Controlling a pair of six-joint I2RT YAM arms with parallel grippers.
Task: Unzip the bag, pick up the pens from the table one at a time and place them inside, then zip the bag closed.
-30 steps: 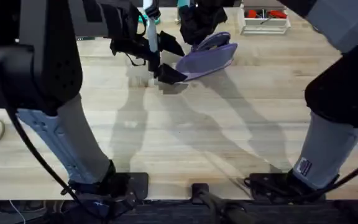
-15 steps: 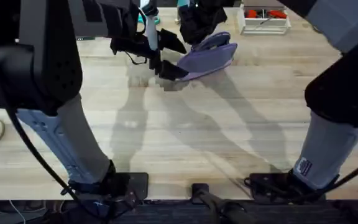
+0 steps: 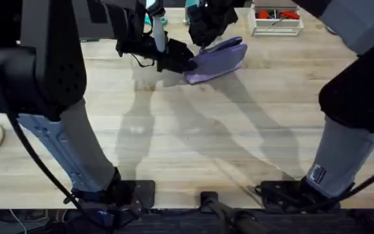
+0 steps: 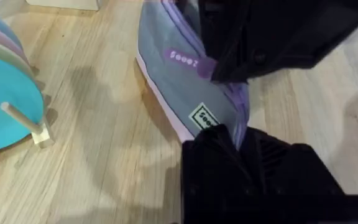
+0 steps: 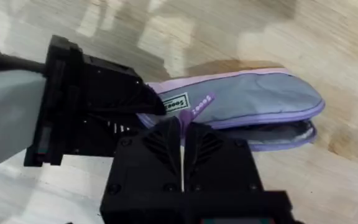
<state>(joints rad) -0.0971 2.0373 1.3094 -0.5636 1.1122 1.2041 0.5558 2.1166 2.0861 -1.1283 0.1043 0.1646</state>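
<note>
Both my grippers on the bag at the far side of the table.

The bag [image 3: 218,57] lies on the table [image 3: 193,136], far from my bases, its zipper seam gaping at the far end. My left gripper [image 4: 240,138] is clenched on the near end of the bag, the fabric pinched between my black fingers. My right gripper [image 5: 182,127] is pressed tight on a small purple tab (the zipper pull, it seems) at the same end.
</note>
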